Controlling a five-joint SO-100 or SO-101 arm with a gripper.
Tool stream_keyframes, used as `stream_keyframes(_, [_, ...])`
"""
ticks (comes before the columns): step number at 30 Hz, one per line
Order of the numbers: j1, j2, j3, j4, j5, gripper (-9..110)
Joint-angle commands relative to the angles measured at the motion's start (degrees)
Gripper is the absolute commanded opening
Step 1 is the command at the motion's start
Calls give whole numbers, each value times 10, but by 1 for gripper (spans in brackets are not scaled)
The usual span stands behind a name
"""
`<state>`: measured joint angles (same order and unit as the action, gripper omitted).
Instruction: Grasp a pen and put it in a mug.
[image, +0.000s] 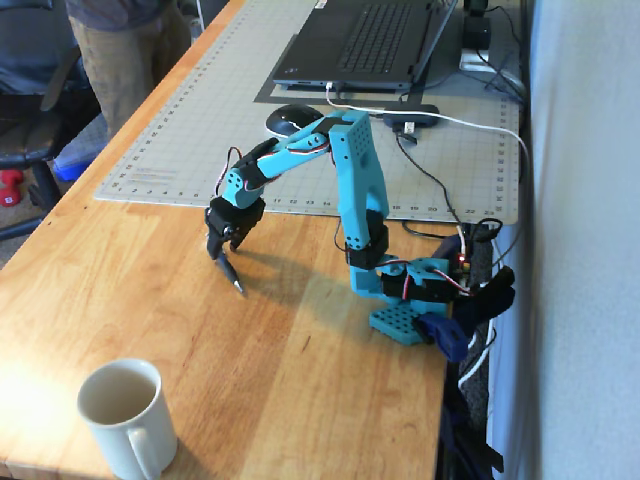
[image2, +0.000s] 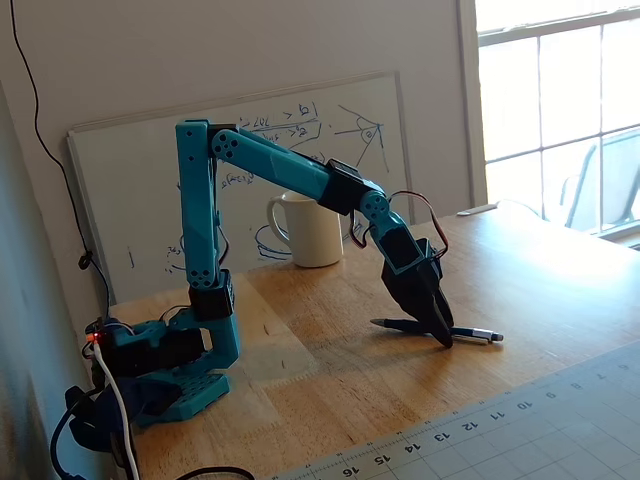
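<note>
Evidently pen (image2: 437, 328) lies flat on wooden table (image: 300, 380), gripper (image2: 440, 335) down over its middle, tips at tabletop. Jaw state: closing, not yet clamped on barrel, just straddling it. Pen judged light, stiff, slick, prone to rolling or pivoting; mid-barrel hold best. Mug (image: 125, 415) upright, well apart, near table edge in a fixed view.

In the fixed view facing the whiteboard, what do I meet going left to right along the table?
Arm base → mug → gripper, down at the pen, whose silver end sticks out furthest right.
</note>
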<state>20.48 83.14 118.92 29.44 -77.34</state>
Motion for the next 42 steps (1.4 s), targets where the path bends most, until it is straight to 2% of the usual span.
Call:
stream_keyframes(1, [-4,7,-18,-9,-5,6])
stream_keyframes(10, [-4,20,-17,-9,3,0])
stream_keyframes(20, [-76,195,-1,-33,3,0])
stream_keyframes(25, [-123,269,69,-187,-5,0])
stream_keyframes(35, [-237,410,228,-650,-7,0])
stream_keyframes(42, [-351,422,307,-802,-8,0])
